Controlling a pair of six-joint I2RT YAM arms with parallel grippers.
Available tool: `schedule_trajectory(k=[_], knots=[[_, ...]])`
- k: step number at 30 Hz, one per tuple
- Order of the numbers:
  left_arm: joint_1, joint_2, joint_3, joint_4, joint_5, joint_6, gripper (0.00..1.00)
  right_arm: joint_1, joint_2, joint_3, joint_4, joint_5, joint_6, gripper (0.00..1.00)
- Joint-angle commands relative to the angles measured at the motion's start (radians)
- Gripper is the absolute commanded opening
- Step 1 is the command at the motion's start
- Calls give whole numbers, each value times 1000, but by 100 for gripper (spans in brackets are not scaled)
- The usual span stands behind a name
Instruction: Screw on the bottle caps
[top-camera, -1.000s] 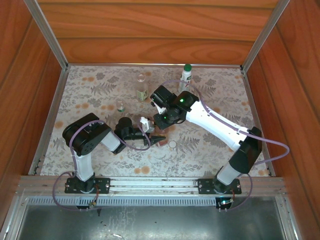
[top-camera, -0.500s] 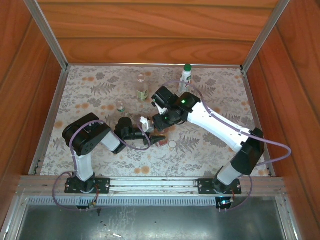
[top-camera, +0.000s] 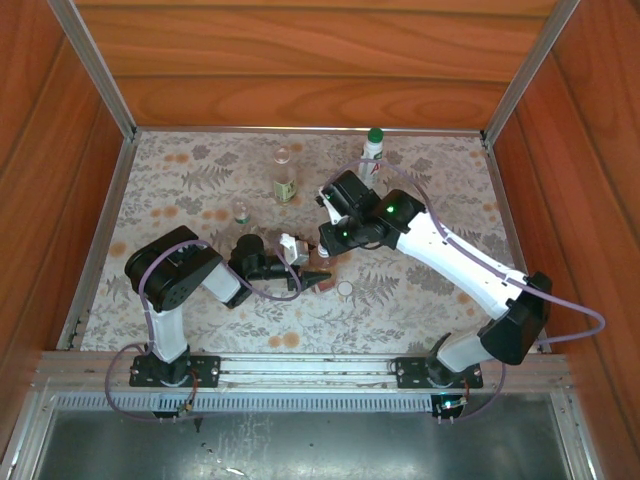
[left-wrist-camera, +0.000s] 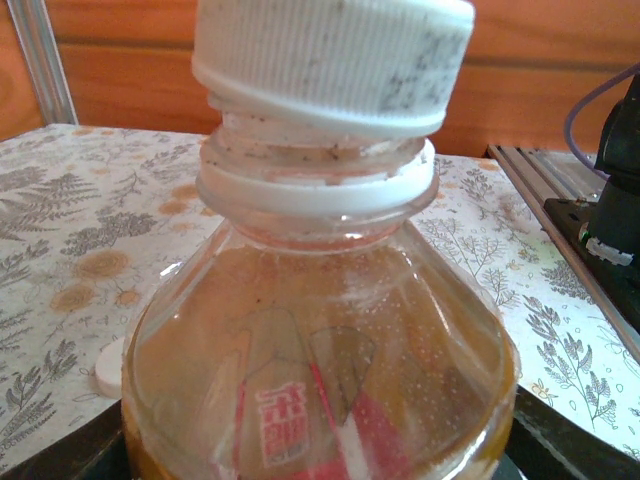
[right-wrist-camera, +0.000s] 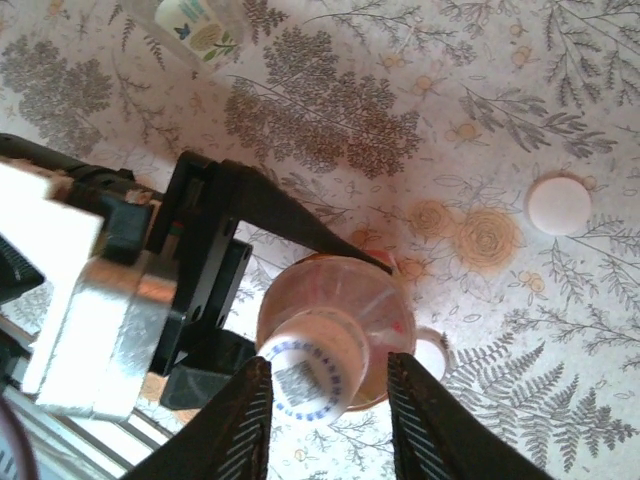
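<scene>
From above, the left gripper (top-camera: 303, 266) reached toward the middle of the table (top-camera: 430, 170) and had its fingers closed round the amber bottle (top-camera: 319, 277), which stood upright. The right gripper (top-camera: 325, 250) hung directly over the bottle's top. A loose cap (top-camera: 345, 288) lay on the table just beside the bottle, and a bottle with a green cap (top-camera: 373, 146) stood well apart at the far edge. In the left wrist view, the amber bottle sat between the dark fingers (left-wrist-camera: 575, 445), and a white cap (left-wrist-camera: 330, 60) rested tilted on its neck, with the thread below it exposed. In the right wrist view, the two dark fingers (right-wrist-camera: 245, 425) flanked the white cap closely on either side, partly open; I could not tell whether they actually pinched it.
</scene>
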Motion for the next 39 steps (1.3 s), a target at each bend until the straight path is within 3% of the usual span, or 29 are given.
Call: schedule_trajectory(k=[1,12,27,39], knots=[[5,12,1,-30,21,17,64,-11,19,-14,6,3,12,32],[5,12,-4,-30,20,35,64,-15,42,-44,-9,-16,13,18],[5,6,-3,-34,8,20,64,-22,-28,-123,11,-113,30,26],[6,2,15,-54,6,-25,63,-31,-35,-129,37,-108,1,25]])
